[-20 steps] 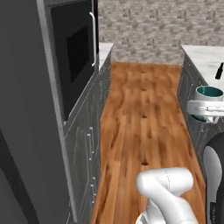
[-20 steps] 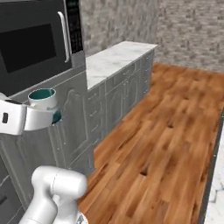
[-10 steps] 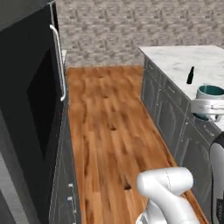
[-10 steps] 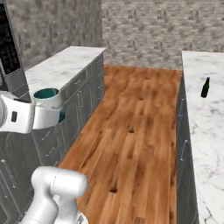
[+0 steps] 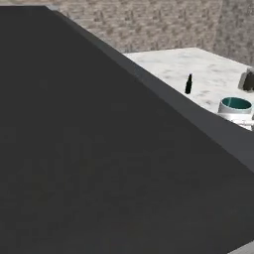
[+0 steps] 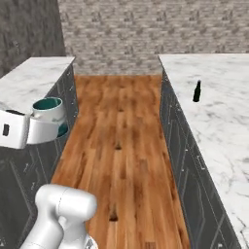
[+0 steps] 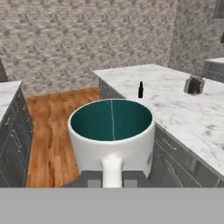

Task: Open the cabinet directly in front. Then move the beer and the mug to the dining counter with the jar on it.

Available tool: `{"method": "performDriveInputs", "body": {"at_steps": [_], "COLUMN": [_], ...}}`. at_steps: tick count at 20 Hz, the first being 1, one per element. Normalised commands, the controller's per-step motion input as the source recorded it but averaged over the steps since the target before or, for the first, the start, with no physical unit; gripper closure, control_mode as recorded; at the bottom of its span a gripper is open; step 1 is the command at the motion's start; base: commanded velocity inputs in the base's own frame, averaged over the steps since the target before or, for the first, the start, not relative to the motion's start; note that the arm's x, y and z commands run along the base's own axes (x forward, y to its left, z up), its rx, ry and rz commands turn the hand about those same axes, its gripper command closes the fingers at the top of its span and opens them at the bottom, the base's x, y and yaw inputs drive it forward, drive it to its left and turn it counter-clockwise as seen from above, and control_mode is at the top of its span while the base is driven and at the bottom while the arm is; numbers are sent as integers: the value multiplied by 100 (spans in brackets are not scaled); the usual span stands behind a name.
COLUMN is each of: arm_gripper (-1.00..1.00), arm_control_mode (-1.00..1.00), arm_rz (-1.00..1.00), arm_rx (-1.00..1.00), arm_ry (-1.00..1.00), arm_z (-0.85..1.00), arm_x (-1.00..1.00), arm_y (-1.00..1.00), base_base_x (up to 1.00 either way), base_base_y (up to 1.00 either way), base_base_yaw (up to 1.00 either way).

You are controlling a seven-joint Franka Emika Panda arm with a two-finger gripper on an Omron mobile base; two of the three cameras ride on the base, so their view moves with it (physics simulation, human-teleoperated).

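Note:
My gripper (image 7: 112, 178) is shut on the handle of the mug (image 7: 111, 131), a white mug with a teal inside, held upright. In the right base view the mug (image 6: 48, 114) hangs at the left, over the aisle's edge, with the gripper (image 6: 34, 131) in front of it. The beer (image 6: 197, 91), a slim dark bottle, stands on the dining counter (image 6: 219, 126) at the right. In the hand view the beer (image 7: 140, 89) is beyond the mug, and the jar (image 7: 194, 84) stands further right on the dining counter (image 7: 183, 113). The left base view shows the mug (image 5: 235, 106), beer (image 5: 188, 84) and jar (image 5: 248, 79). The cabinet is out of view.
A wooden floor aisle (image 6: 121, 136) runs between the dining counter and a second marble worktop (image 6: 29, 78) on grey base cabinets at the left. A brick wall (image 6: 146, 29) closes the far end. A large dark flat surface (image 5: 89, 158) stands very close in the left base view.
The whole picture has swung round with the base: the black appliance wall slid off, and the dining counter with the beer came to the right. The mug stays in the gripper.

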Motion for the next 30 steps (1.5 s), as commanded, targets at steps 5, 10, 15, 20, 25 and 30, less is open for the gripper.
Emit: {"method": "performDriveInputs", "body": {"at_steps": [5, 10, 15, 20, 25, 30], "arm_gripper": [100, 100, 100, 100, 100, 100], "arm_control_mode": [100, 100, 100, 100, 100, 100], "arm_rz": [0, 0, 0, 0, 0, 0], "arm_rx": [0, 0, 0, 0, 0, 0], "arm_ry": [0, 0, 0, 0, 0, 0], "arm_z": [0, 0, 0, 0, 0, 0], "arm_x": [0, 0, 0, 0, 0, 0], "arm_y": [0, 0, 0, 0, 0, 0], "base_base_x": [13, -22, 17, 30, 40, 25], "base_base_y": [-15, -98, -22, 61, 78, 100], "base_base_yaw": [-73, 1, -51, -89, -84, -56]}}
